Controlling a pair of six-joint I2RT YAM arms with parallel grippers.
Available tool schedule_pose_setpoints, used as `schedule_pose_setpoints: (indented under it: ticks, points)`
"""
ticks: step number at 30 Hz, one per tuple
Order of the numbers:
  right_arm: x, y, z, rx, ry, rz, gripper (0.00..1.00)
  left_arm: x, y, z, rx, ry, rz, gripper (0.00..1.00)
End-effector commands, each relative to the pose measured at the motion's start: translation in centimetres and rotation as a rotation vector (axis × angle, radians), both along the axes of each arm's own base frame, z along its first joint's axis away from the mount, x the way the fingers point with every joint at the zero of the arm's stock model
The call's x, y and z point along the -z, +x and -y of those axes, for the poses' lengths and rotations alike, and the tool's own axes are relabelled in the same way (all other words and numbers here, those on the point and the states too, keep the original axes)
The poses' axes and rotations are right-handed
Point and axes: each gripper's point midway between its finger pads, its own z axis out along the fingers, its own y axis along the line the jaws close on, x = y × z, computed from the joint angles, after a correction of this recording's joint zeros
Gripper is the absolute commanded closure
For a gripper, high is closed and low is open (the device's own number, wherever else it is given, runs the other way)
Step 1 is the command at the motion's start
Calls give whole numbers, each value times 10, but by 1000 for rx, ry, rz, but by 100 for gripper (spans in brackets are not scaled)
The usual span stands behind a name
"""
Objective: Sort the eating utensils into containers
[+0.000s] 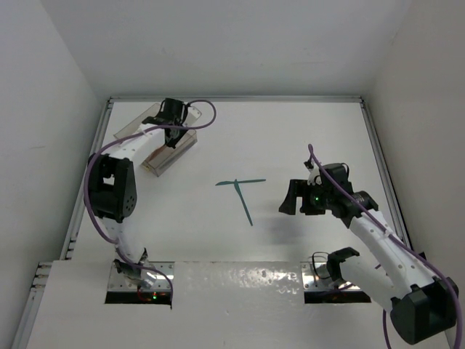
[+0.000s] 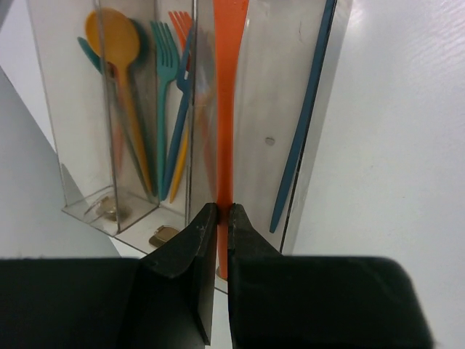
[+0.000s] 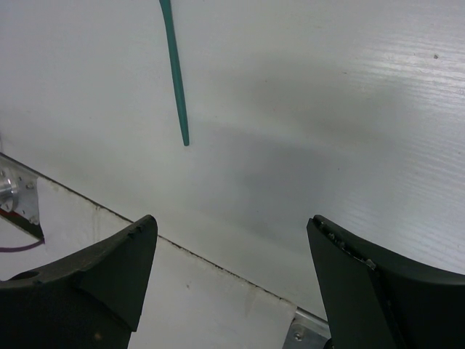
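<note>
My left gripper (image 2: 224,212) is shut on the handle of an orange utensil (image 2: 229,87), which points into the clear three-compartment container (image 2: 69,182) beside the divider of its right compartment. That compartment holds a dark blue knife (image 2: 305,123). The middle one holds forks (image 2: 161,73), and the left one a yellow spoon (image 2: 116,43) over a teal one. In the top view the left gripper (image 1: 173,137) hangs over the container (image 1: 163,161) at the far left. Two teal utensils (image 1: 243,190) lie crossed mid-table. My right gripper (image 1: 296,201) stands open and empty just right of them, with one teal handle (image 3: 176,80) ahead of its fingertips (image 3: 229,240).
White walls close in the table on the left, back and right. A raised white panel (image 1: 232,280) with metal brackets runs along the near edge by the arm bases. The left arm's purple cable (image 1: 207,109) loops above the container.
</note>
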Motion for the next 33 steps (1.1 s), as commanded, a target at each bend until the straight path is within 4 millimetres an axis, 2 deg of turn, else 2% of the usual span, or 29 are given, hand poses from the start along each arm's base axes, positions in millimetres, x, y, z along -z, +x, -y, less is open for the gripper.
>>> schedule_pose_setpoints:
  ticks: [1, 9, 12, 15, 16, 17, 20, 23, 25, 26, 29, 31, 32, 33]
  points:
    - [-17, 10, -5, -22, 15, 58, 16, 15, -3, -7, -9, 40, -39, 100]
    - [-15, 9, -6, -25, 18, 47, 16, 28, -14, -15, -76, 38, -47, 95]
    - [-15, 7, -6, -27, 19, 45, 16, 25, -15, -21, -110, 48, -33, 92]
    - [-15, 7, -5, -24, 21, 47, 16, 18, -14, -18, -115, 23, -9, 82]
    - [-15, 6, -6, -25, 22, 44, 16, 12, -14, -18, -127, 11, 8, 75]
    - [-16, 6, -5, -23, 24, 46, 16, 11, -14, -18, -134, 7, 17, 72]
    - [-17, 5, -5, -23, 27, 53, 16, -1, -13, -16, -167, -26, 50, 65]
    - [-16, 4, -5, -17, 26, 53, 16, -13, -13, -14, -228, -78, 89, 62]
    - [-16, 5, -4, -9, 27, 58, 16, -23, -15, -6, -303, -163, 108, 62]
    - [-16, 5, -4, -7, 28, 55, 16, -32, -16, 4, -342, -239, 129, 62]
    - [-15, 6, -5, -4, 29, 50, 17, -36, -29, 30, -396, -359, 115, 62]
    - [-14, 6, -3, 2, 20, 45, 17, -42, -44, 60, -390, -426, 105, 63]
    - [-15, 6, -3, 5, 18, 47, 17, -43, -54, 87, -412, -487, 101, 64]
    - [-14, 6, -1, 10, 13, 47, 17, -46, -62, 103, -412, -531, 96, 67]
